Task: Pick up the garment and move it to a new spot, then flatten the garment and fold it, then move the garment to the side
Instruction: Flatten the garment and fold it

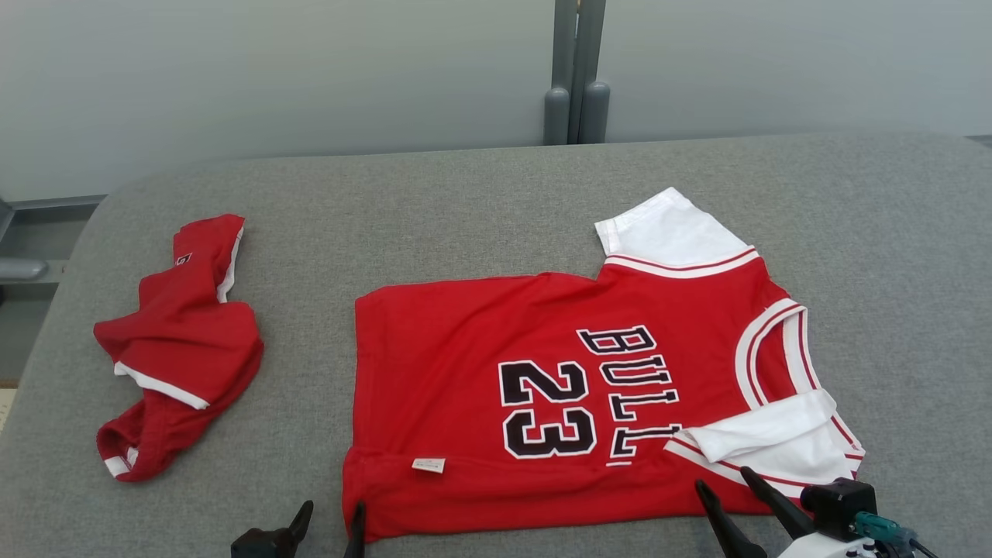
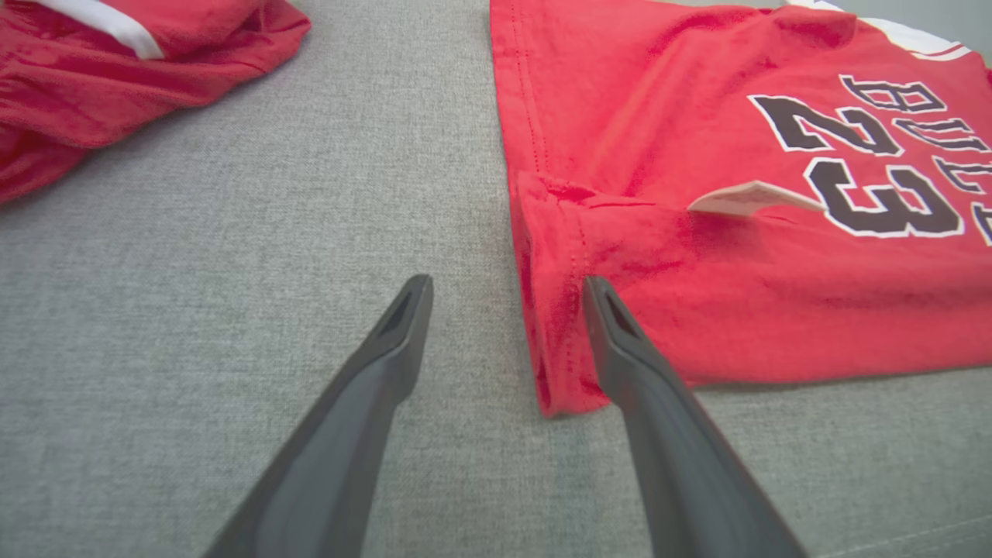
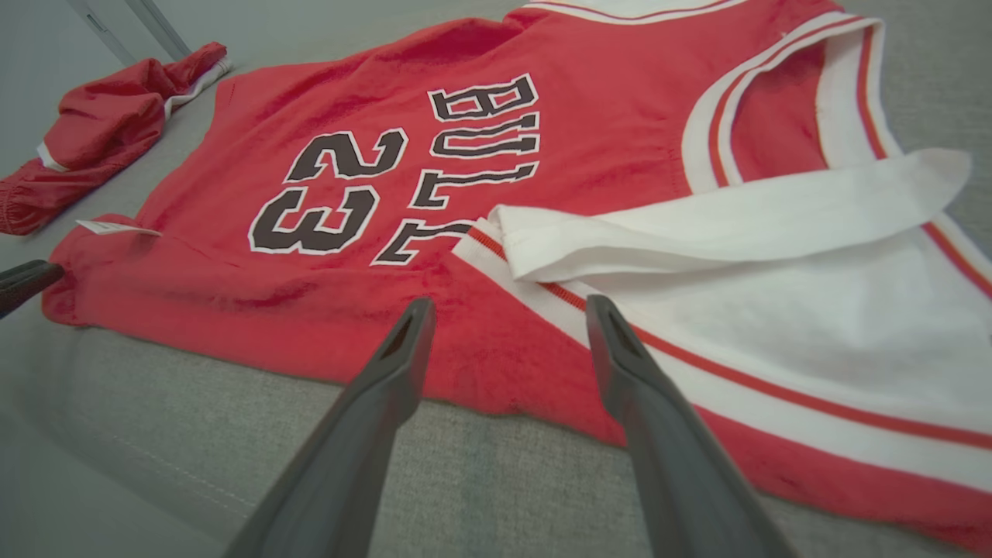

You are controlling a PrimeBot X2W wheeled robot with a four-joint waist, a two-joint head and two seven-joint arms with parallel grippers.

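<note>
Jersey (image 1: 558, 387) lay flat mid-desk (image 1: 465, 201), long axis left-right, near edge just ahead of both tools. Left tool (image 1: 332, 511) released, straddling hem corner. Right tool (image 1: 725, 479) released by sleeve end.

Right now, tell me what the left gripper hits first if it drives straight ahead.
Likely the jersey: its side edge lies just ahead of the open left gripper, between the two prongs. Depth is unclear.

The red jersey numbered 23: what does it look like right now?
The red jersey looks knit, lettered BULL and 23 in black with white outline, with white sleeves and striped trim. It lies flat on the grey table, its near edge folded over, showing a white tag. The near sleeve is folded across it. Nothing grips it.
</note>
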